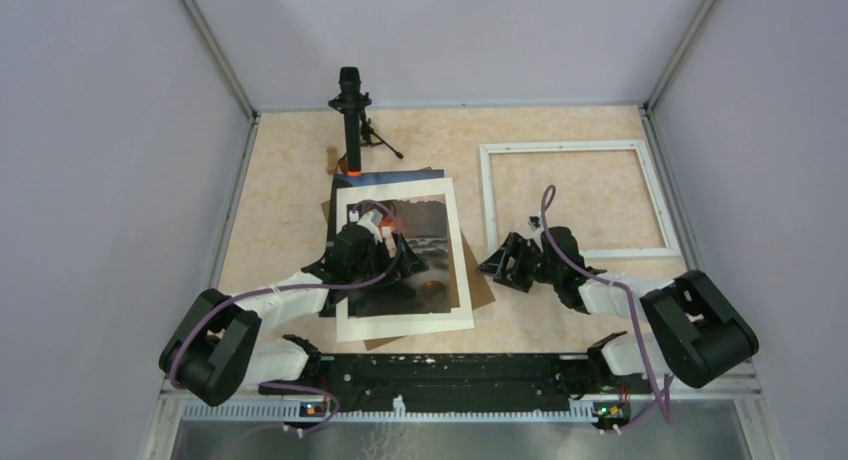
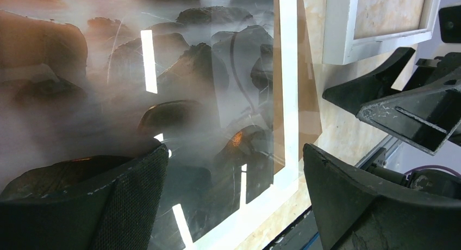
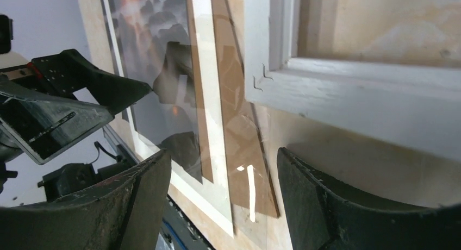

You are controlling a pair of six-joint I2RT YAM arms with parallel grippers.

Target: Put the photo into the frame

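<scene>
Top view first: the large paper print of a dark, misty rocky seascape with a white border (image 1: pixel 432 255) lay flat on the pale wood-grain worktop (image 1: pixel 290 180), left of the middle. It sat on a plain brown cardboard sheet (image 1: pixel 482 288) that stuck out along its right side. The thin white rectangular picture frame (image 1: pixel 575 146) lay flat at the back right, apart from the print, with nothing inside it but bare worktop. The left hand (image 1: pixel 385 245) hung over the print. The right hand (image 1: pixel 505 262) sat between the print and the frame's near-left corner. A black tripod stand (image 1: pixel 352 120) stood at the back.

Left wrist view: the left hand (image 2: pixel 234 152) was spread wide with nothing between its fingers (image 2: pixel 108 206), and the print (image 2: pixel 190 98) was right below it. I couldn't tell whether it touched. The frame's corner (image 2: pixel 340 38) and the right hand (image 2: pixel 402 108) showed off to the side.

Right wrist view: the right hand (image 3: pixel 223 157) was released too, gripping nothing. It sat just beside the frame's rail (image 3: pixel 353 87), with the cardboard (image 3: pixel 234 125) and the print (image 3: pixel 157 70) beyond.
</scene>
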